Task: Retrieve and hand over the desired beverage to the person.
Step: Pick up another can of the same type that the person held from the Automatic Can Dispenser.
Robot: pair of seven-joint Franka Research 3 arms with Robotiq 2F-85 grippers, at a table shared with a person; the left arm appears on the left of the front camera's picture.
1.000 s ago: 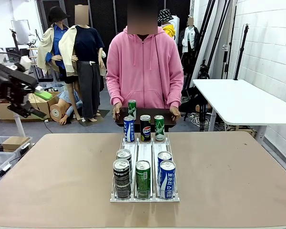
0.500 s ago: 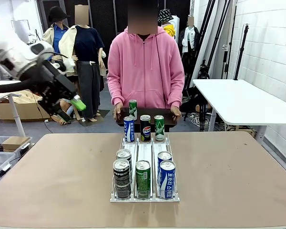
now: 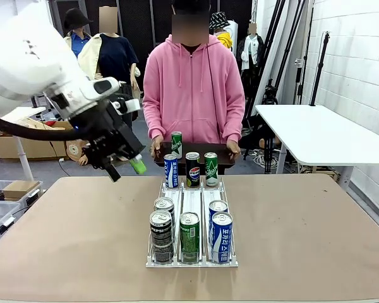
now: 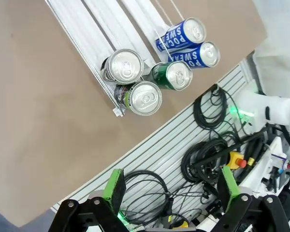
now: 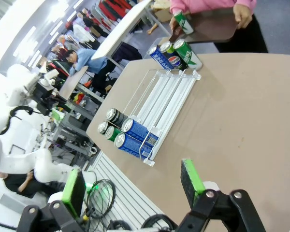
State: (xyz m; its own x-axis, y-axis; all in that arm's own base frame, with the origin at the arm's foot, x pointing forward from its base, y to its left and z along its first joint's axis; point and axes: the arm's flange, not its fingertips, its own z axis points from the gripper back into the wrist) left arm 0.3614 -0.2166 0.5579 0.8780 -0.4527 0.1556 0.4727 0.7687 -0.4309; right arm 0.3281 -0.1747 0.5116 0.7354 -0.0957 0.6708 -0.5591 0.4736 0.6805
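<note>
Hovering left of the clear acrylic can rack [image 3: 182, 197] on the tan surface [image 3: 63, 240], left gripper [image 3: 125, 169] gapes empty; right gripper [image 5: 133, 186] likewise. Target probably the slim green aluminium can [image 3: 189, 235], middle lane, near end: full, slick, dentable, so pinch mid-body.

Rt: white brick wall [image 3: 360, 57], white side table [image 3: 316, 134]; grey floor [image 3: 139, 166].

White left arm [image 3: 31, 60]; black left claw [image 3: 125, 170]; green pads [image 3: 138, 166].
</note>
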